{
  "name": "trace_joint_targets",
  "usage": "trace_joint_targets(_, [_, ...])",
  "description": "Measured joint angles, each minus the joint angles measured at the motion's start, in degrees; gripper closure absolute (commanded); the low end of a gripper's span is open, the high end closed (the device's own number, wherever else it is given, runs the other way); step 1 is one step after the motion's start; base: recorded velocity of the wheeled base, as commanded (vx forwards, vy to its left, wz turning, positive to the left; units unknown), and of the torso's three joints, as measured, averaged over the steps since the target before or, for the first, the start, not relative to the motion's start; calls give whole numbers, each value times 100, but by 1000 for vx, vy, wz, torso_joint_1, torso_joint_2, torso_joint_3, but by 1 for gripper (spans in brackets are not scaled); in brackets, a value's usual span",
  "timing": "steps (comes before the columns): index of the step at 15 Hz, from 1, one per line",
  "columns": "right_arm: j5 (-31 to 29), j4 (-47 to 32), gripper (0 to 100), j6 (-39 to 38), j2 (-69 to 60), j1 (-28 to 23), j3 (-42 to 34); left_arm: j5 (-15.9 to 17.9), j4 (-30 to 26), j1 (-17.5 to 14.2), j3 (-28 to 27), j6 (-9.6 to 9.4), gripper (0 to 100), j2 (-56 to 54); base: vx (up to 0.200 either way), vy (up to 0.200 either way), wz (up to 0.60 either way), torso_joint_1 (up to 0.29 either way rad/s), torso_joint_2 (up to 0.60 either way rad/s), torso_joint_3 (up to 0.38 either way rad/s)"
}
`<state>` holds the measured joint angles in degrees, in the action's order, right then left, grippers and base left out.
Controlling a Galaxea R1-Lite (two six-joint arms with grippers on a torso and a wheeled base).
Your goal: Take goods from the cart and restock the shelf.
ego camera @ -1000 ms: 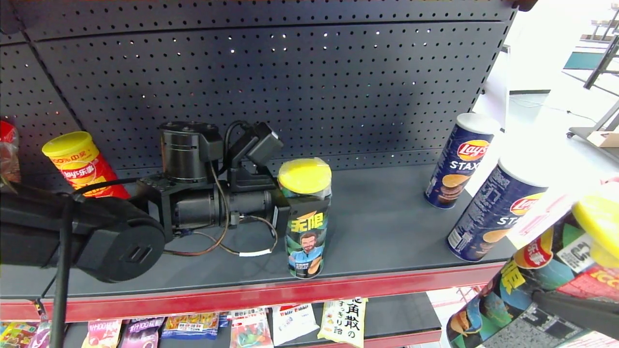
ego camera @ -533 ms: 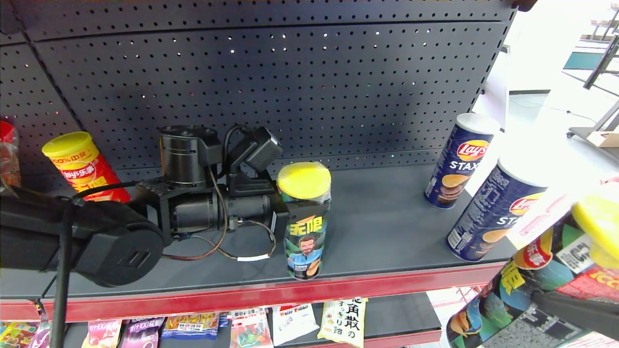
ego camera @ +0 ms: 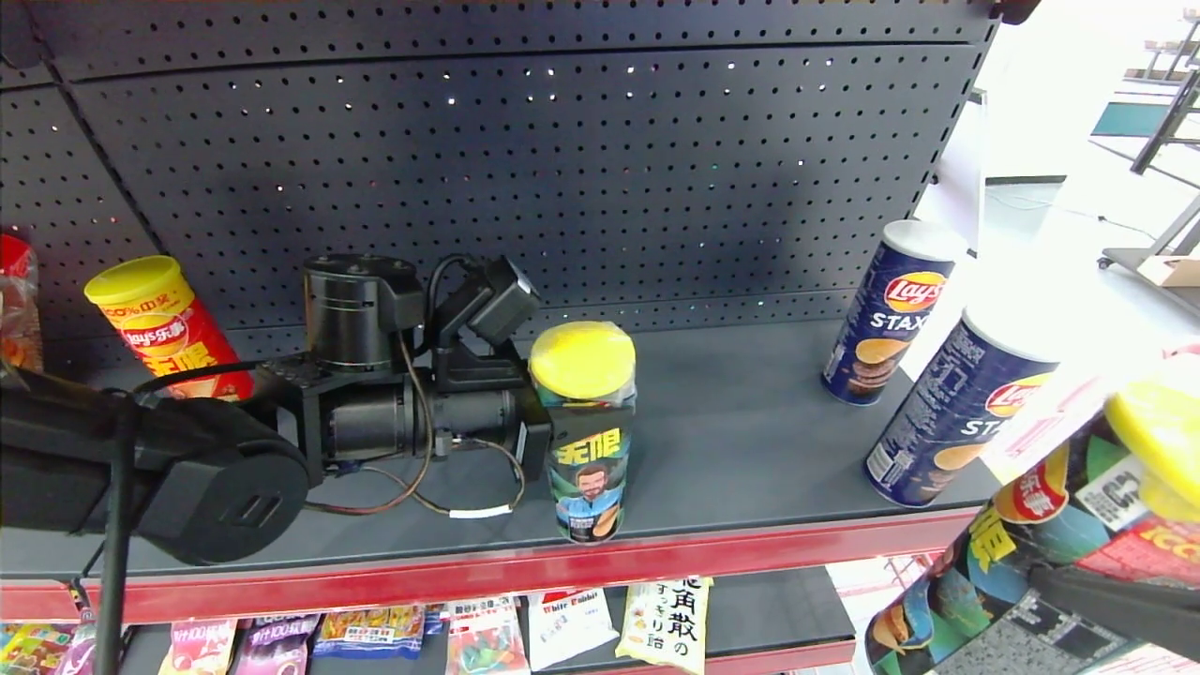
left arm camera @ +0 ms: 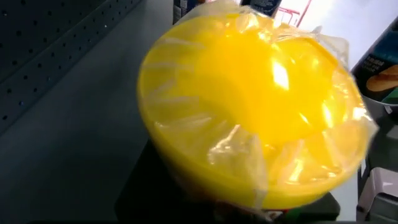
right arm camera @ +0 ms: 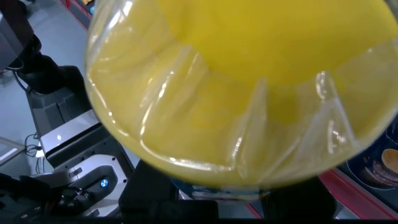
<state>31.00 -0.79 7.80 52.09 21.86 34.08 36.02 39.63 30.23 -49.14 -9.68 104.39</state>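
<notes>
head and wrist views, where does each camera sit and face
head view: robot's head, facing forward and down at the shelf; its left arm shows, left gripper on the green can, second can lower right
left wrist view: left wrist, looking down on the green can's lid
right wrist view: right wrist, close on the second can's lid
shared: head and left wrist views both show the green can

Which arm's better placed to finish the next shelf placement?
Left. The left pincer holds the green can upright on or just above the shelf, near its front edge, likely just needing release. The right pincer holds a second can tilted, off the shelf.
</notes>
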Motion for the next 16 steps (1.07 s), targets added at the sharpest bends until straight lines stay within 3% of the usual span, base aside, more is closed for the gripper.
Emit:
trace_joint_targets(7, [-32, -5, 100, 7, 146, 18, 158, -140, 11, -22, 85, 16, 0, -89, 0, 0, 0, 0, 0, 0])
trace_joint_targets(10, [-51, 4, 100, 29, 488, 22, 539, -349, 90, -24, 336, 40, 0, -279, 0, 0, 0, 0, 0, 0])
trace_joint_targets(16, [-155, 0, 100, 51, 1373, 208, 1362, -360, 77, -17, 990, 60, 0, -802, 0, 0, 0, 0, 0, 0])
